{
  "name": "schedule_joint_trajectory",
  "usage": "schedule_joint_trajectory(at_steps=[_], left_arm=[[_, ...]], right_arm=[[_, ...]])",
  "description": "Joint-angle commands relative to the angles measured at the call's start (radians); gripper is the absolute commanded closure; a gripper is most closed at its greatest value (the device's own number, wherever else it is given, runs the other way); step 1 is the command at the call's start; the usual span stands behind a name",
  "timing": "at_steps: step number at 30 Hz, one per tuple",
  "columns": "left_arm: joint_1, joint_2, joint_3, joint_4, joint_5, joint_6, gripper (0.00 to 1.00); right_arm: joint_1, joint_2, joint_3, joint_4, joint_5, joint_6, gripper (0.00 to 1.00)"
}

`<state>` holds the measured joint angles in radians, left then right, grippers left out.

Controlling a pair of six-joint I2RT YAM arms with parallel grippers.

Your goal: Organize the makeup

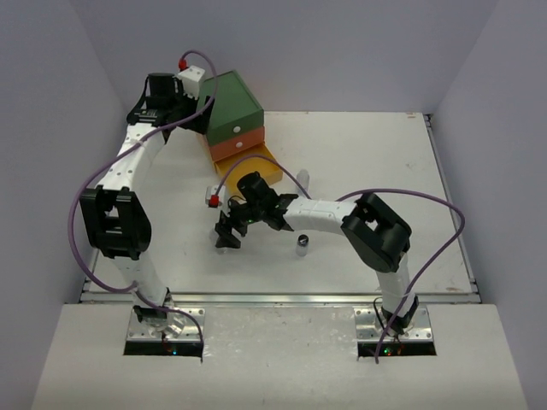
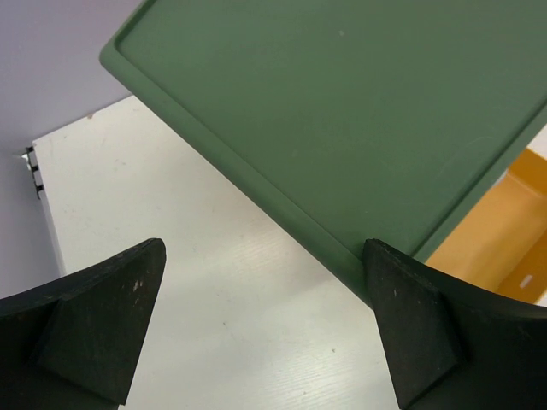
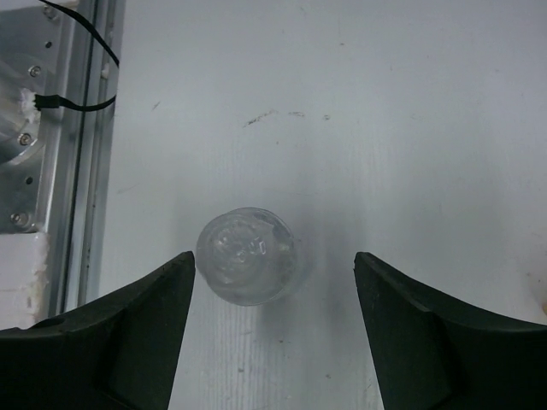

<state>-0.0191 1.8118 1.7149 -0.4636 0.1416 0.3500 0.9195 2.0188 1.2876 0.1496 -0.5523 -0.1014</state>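
A small clear jar (image 3: 246, 254) is seen low in the right wrist view, between the spread jaws of the right gripper (image 3: 272, 260), not pinched. The left gripper (image 2: 263, 248) is held wide apart beside the drawer chest (image 2: 342, 111).

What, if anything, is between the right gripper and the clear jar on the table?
Nothing visible. The right gripper is open, and the clear jar stands on the table between its fingers, with nothing covering it.
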Motion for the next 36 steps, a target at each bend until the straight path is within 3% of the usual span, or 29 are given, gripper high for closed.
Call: schedule_joint_trajectory(at_steps=[1, 8, 9, 10, 12, 17, 20, 24, 25, 29, 32, 35, 36], left_arm=[[0.019, -0.058, -0.004, -0.036, 0.053, -0.004, 0.00], [0.019, -0.063, 0.012, -0.038, 0.145, -0.012, 0.00], [0.019, -0.066, 0.018, -0.042, 0.166, -0.015, 0.00], [0.019, -0.069, 0.020, -0.043, 0.181, -0.014, 0.00], [0.019, -0.075, 0.026, -0.059, 0.223, -0.003, 0.00], [0.081, -0.101, 0.037, -0.117, 0.295, 0.041, 0.00], [0.128, -0.128, 0.045, -0.134, 0.405, 0.015, 0.00], [0.198, -0.155, 0.110, -0.180, 0.672, 0.008, 0.01], [0.200, -0.166, 0.121, -0.203, 0.750, 0.059, 0.01], [0.194, -0.191, 0.135, -0.359, 0.914, 0.275, 0.04], [0.114, -0.185, 0.136, -0.590, 0.837, 0.520, 0.03], [-0.071, -0.223, 0.020, -0.570, 0.605, 0.586, 0.00], [-0.097, -0.236, -0.006, -0.546, 0.586, 0.587, 0.00]], right_arm=[[0.007, 0.042, 0.063, 0.068, 0.041, -0.003, 0.26], [0.005, 0.044, 0.055, 0.064, 0.022, -0.027, 0.41], [0.005, 0.043, 0.055, 0.072, 0.002, -0.027, 0.59], [0.005, 0.043, 0.055, 0.079, -0.008, -0.026, 0.62], [0.007, 0.041, 0.053, 0.105, -0.021, -0.012, 0.77], [0.000, 0.020, 0.023, 0.143, -0.034, 0.036, 0.98], [-0.027, -0.021, -0.017, 0.213, -0.080, 0.143, 1.00], [-0.153, -0.076, -0.053, 0.434, -0.210, 0.560, 1.00], [-0.202, -0.108, -0.063, 0.463, -0.213, 0.659, 1.00], [-0.259, -0.200, -0.056, 0.374, -0.116, 0.707, 1.00], [-0.319, -0.196, 0.041, 0.249, -0.079, 0.753, 1.00], [-0.335, -0.183, 0.092, 0.228, -0.035, 0.768, 1.00], [-0.335, -0.183, 0.101, 0.231, -0.028, 0.769, 1.00]])
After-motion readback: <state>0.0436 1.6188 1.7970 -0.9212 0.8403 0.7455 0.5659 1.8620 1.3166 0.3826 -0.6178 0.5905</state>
